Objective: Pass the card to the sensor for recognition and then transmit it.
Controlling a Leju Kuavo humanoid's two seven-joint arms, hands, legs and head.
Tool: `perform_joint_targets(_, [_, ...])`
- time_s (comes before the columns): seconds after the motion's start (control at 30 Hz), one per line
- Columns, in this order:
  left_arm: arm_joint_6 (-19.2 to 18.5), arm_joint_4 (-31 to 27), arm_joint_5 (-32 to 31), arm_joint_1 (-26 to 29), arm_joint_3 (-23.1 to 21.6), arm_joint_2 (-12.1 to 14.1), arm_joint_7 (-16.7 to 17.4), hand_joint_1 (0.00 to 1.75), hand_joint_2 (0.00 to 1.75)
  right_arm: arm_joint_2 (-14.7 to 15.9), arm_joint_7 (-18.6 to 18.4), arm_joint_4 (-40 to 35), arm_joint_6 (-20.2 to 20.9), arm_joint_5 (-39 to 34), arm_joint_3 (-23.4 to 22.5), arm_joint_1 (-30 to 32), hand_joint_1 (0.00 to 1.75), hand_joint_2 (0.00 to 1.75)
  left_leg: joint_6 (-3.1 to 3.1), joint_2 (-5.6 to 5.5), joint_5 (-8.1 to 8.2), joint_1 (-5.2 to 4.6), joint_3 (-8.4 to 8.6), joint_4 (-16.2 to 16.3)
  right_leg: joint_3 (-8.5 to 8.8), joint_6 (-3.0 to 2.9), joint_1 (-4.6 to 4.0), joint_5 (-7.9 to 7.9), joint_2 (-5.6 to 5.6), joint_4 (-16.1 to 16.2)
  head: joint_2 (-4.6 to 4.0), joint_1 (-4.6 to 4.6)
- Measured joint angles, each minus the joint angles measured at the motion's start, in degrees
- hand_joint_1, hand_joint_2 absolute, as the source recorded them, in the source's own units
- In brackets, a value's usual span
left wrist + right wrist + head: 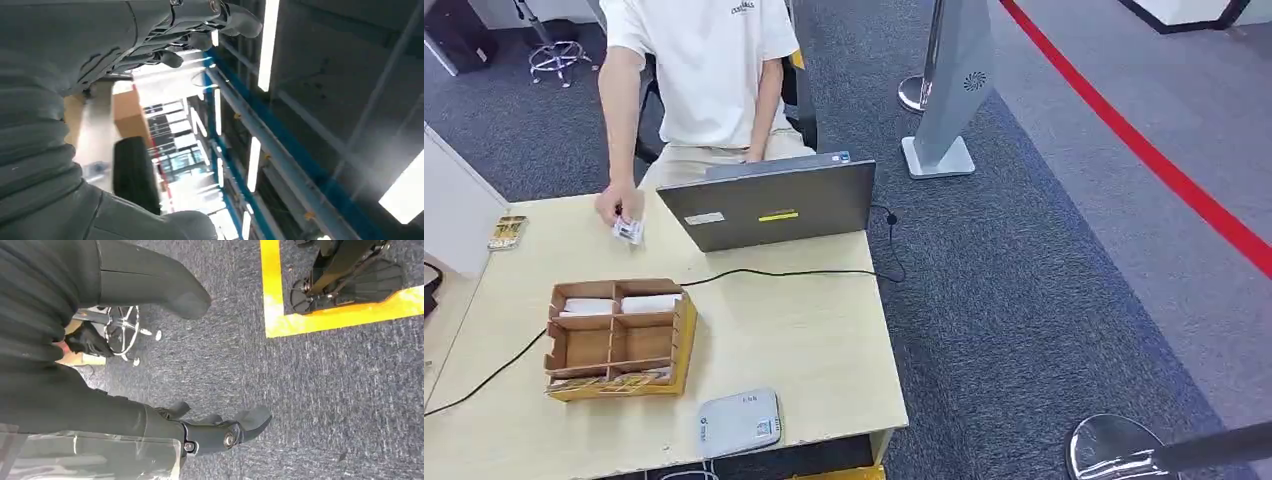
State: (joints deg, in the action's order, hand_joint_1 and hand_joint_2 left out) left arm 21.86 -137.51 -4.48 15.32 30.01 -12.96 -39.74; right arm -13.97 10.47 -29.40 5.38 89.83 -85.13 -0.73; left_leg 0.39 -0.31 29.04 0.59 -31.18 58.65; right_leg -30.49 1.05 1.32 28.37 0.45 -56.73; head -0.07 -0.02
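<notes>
1. One card (627,230) lies on the far left part of the pale wooden table (804,340), under the fingers of a seated person's hand (614,205); the person wears a white shirt and sits behind the table, face out of frame.
2. Just right of that hand, an open grey laptop (769,205) stands with its lid's back toward the camera, a yellow strip on the lid.
3. A black cable (784,272) runs from the laptop's right side across the table and off toward the left edge, passing just behind a cardboard box with compartments (619,340).
4. The box's two far compartments hold white items; the near ones look mostly bare, and small flat pieces lie along its front rim, too small to make out.
5. A light grey sensor pad (739,422) sits near the table's front edge, right of the box and apart from it.
6. A small yellow-printed packet (507,232) rests at the table's far left edge.
7. Open grey carpet (1044,300) spreads right of the table, crossed in view by a red barrier belt strung above it; a white stand (949,90) rises behind the laptop, and a chrome post base (1114,450) is cut off at the lower right.
8. The left hand (195,30) points up at ceiling lights, fingers loosely apart and holding nothing.
9. The right hand (210,432) hangs over carpet by yellow floor tape (280,300), fingers loosely spread, nothing in them.
</notes>
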Motion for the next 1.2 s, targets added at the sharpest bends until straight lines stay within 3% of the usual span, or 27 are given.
perform_joint_targets(0.1, [1.08, -1.96, -0.91, 0.29, -1.15, 0.26, -0.37, 0.0, 1.75, 0.24, -0.11, 0.67, -0.44, 0.0, 0.0, -0.04, 0.0, 1.75, 0.0, 0.0, 0.0, 0.0, 0.01, 0.0, -0.01, 0.0, 0.0, 0.0, 0.0, 0.0, 0.0, 0.0])
perform_joint_targets(0.13, [3.16, -2.36, -1.91, 0.38, -1.66, 0.83, -0.37, 0.0, 1.75, 0.31, -0.15, 0.85, -0.61, 0.0, 0.0, -0.05, 0.0, 1.75, 0.0, 0.0, 0.0, 0.0, 0.02, 0.0, -0.04, 0.0, 0.0, 0.0, 0.0, 0.0, 0.0, 0.02])
perform_joint_targets(0.2, [13.42, -2.64, -5.89, 0.57, -5.93, 4.84, -0.37, 0.0, 1.75, 0.63, -0.72, 1.79, -1.07, 0.0, 0.13, -0.1, 0.0, 1.75, 0.0, -0.02, 0.0, 0.03, 0.03, 0.0, -0.13, 0.0, -0.02, 0.0, -0.02, 0.0, 0.0, -0.02])
perform_joint_targets(0.23, [16.25, -2.64, -7.14, 0.28, -8.85, 7.09, -0.37, 0.0, 1.75, 0.87, -1.07, 2.4, -1.33, -0.04, 0.17, -0.16, 0.0, 1.75, -0.01, -0.07, 0.0, 0.02, 0.02, 0.0, -0.12, 0.0, -0.02, 0.01, -0.09, 0.0, 0.0, 0.0])
perform_joint_targets(0.37, [17.7, -0.28, -10.25, -3.54, -17.38, 12.75, -0.24, 0.0, 1.75, 1.44, -2.6, 4.66, -1.09, -2.71, -0.48, -0.96, 0.0, 1.75, -0.05, -0.07, -0.04, 0.03, 0.05, 0.0, -0.11, -0.03, -0.03, -0.02, -0.1, 0.0, 0.0, 0.02])
perform_joint_targets(0.5, [17.77, 4.91, -22.85, -10.57, -21.9, 15.54, 5.08, 0.0, 1.75, 1.73, -3.34, 6.53, -1.29, -2.8, -1.03, -1.32, 0.0, 1.75, -0.04, -0.1, -0.21, 0.03, 0.01, 0.0, -0.08, -0.05, -0.02, -0.13, -0.12, -0.01, 0.0, 0.02])
perform_joint_targets(0.57, [16.76, 9.19, -35.19, -16.38, -24.5, 17.84, 12.98, 0.0, 1.75, 2.1, -3.74, 7.85, -2.23, -2.82, -1.2, -1.64, 0.0, 1.75, -0.05, -0.09, -0.27, 0.02, 0.02, 0.02, -0.12, -0.06, -0.02, -0.21, -0.11, -0.01, 0.0, 0.0])
perform_joint_targets(0.67, [8.44, 16.43, -52.94, -25.06, -28.8, 20.9, 27.58, 0.0, 1.75, 2.67, -4.26, 9.2, -2.64, -4.77, -1.38, -2.13, 0.0, 1.75, -0.04, -0.17, -0.39, 0.01, -0.02, 0.03, -0.14, -0.02, -0.02, -0.28, -0.16, -0.01, 0.0, 0.04])
perform_joint_targets(0.73, [-1.95, 21.28, -60.86, -31.35, -32.46, 23.13, 36.46, 0.0, 1.75, 3.06, -4.42, 9.88, -2.25, -7.26, -1.42, -2.46, 0.0, 1.75, -0.09, -0.17, -0.48, 0.02, -0.05, 0.04, -0.22, -0.07, -0.02, -0.41, -0.12, -0.01, 0.0, -0.02])
perform_joint_targets(0.77, [-9.42, 24.27, -63.7, -34.87, -34.34, 24.02, 40.98, 0.0, 1.75, 3.28, -4.57, 10.14, -1.86, -7.98, -1.42, -2.58, 0.0, 1.75, -0.09, -0.17, -0.55, 0.02, -0.1, 0.05, -0.17, -0.07, -0.02, -0.46, -0.12, -0.01, 0.0, 0.02])
perform_joint_targets(0.9, [-33.56, 35.2, -65.53, -47.12, -42.78, 26.97, 50.63, 0.0, 1.75, 4.15, -5.31, 10.69, -0.39, -9.79, -1.42, -2.98, 0.0, 1.75, -0.15, -0.12, -0.7, 0.02, -0.38, 0.06, -0.45, -0.07, -0.02, -0.67, -0.03, -0.03, 0.0, 0.0])
perform_joint_targets(0.97, [-42.02, 40.95, -65.04, -52.42, -46.73, 28.02, 54.21, 0.0, 1.75, 4.61, -6.14, 10.9, -0.11, -10.71, -1.44, -3.2, 0.0, 1.75, -0.14, -0.04, -0.71, 0.02, -0.47, 0.06, -0.55, -0.07, -0.02, -0.69, 0.06, -0.05, 0.0, -0.04])
perform_joint_targets(1.03, [-48.68, 46.71, -64.94, -56.36, -49.98, 28.52, 59.56, 0.0, 1.75, 5.05, -7.21, 11.08, 0.11, -11.19, -1.44, -3.4, 0.0, 1.75, -0.14, 0.04, -0.71, 0.02, -0.49, 0.06, -0.55, -0.07, -0.01, -0.7, 0.15, -0.07, 0.0, 0.0])
perform_joint_targets(1.07, [-50.12, 49.63, -64.91, -57.64, -50.84, 28.79, 61.82, 0.0, 1.75, 5.18, -7.63, 11.19, 0.09, -11.3, -1.44, -3.57, 0.0, 1.75, -0.15, 0.16, -0.7, 0.01, -0.47, 0.06, -0.58, -0.07, -0.01, -0.71, 0.29, -0.08, 0.0, 0.07])
perform_joint_targets(1.2, [-48.17, 59.0, -64.87, -59.51, -52.91, 30.05, 63.08, 0.0, 1.75, 5.64, -8.09, 11.56, -0.02, -11.32, -1.44, -3.67, 0.0, 1.75, -0.17, 0.33, -0.69, 0.03, -0.52, 0.06, -0.74, -0.1, -0.02, -0.72, 0.46, -0.1, 0.0, -0.04])
